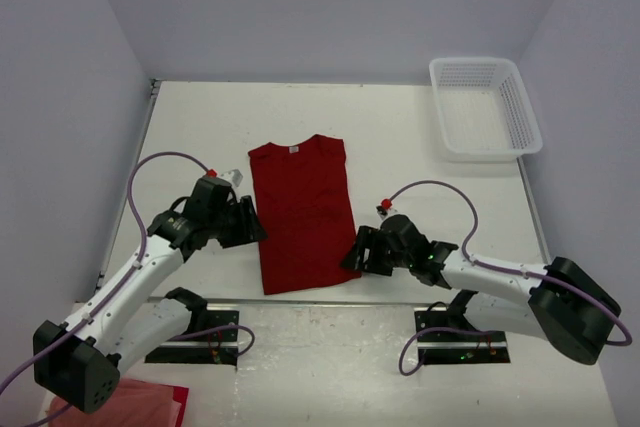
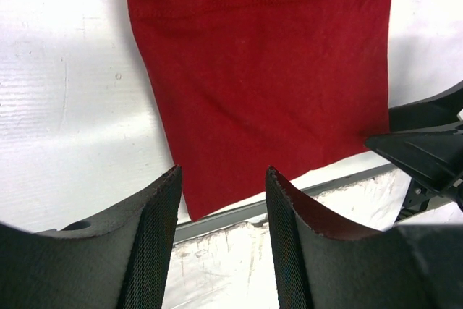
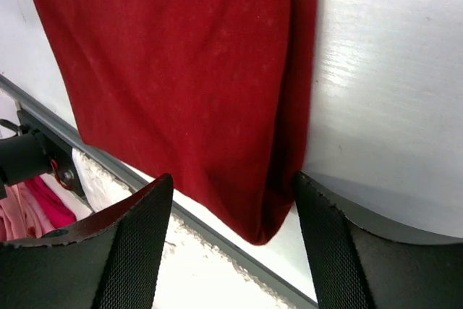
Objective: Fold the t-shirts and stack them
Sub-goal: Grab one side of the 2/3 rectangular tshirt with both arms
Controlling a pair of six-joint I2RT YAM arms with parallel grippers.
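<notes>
1. Two claws flank one deep red t-shirt [image 1: 303, 215]. It lies flat on the white worktop [image 1: 200, 127] between the arms. No sleeve sticks out, so it forms a narrow strip.
2. Its long axis runs straight away from the arm bases. The collar and small white neck label are at the far end. The hem is at the near end, just short of the worktop's near edge.
3. The left claw [image 1: 256, 227] sits just beside the strip's left edge, about midway along it. Its jaws stand partly apart with nothing between them. In the left wrist view, the near left hem corner shows beyond the gap.
4. The right claw [image 1: 353, 254] sits at the right edge, closer to the hem than the left one is. Its jaws are wide apart and empty. In the right wrist view, the near right hem corner lines up with the gap. The left claw does not touch the cloth; I cannot tell whether the right one does.
5. Judging from this layout, the next fold would carry the hem up towards the collar, along the long axis. The right claw is nearer its hem corner. The left claw would first have to draw back towards the bases.
6. A white mesh basket [image 1: 485, 107] stands at the far right, well apart. Some pink and red cloth [image 1: 140, 402] lies at the near left, beyond the worktop's edge.
</notes>
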